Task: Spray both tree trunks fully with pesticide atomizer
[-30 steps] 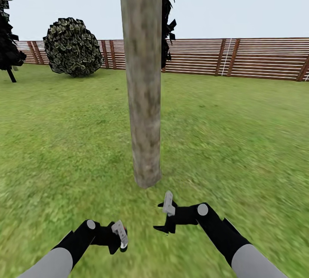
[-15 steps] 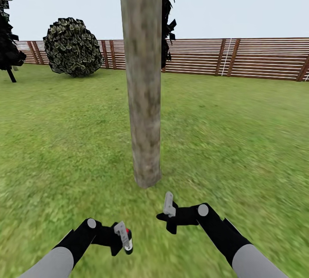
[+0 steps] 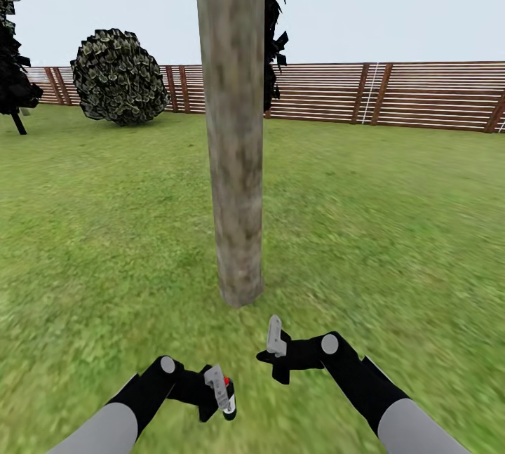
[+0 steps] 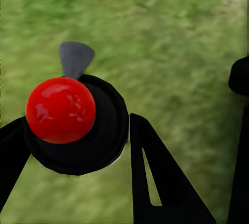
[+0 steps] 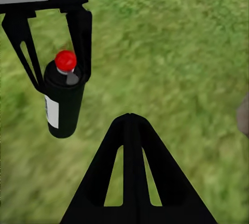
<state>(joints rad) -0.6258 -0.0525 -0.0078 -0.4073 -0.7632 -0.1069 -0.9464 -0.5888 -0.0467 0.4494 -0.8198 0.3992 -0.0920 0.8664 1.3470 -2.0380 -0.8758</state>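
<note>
The left gripper [image 3: 223,398] pinches the small dark red-capped pesticide atomizer [image 3: 229,392] between its fingers above the green grass lawn [image 3: 393,229], near the thick mottled grey-brown tree trunk [image 3: 235,159]. The right gripper [image 3: 275,359] looks pressed together.

Tree trunk [image 3: 235,159] standing dead ahead, blocking the middle; open grass [image 3: 393,229] left, right and near.

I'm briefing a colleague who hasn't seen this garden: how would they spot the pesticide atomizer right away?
Start at the thick mottled tree trunk in mid-lawn, then look down to the two black arms in front of it. The left gripper holds the pesticide atomizer: a small dark canister with a white label and a round red cap, the only red thing among grass and black fingers.
</note>
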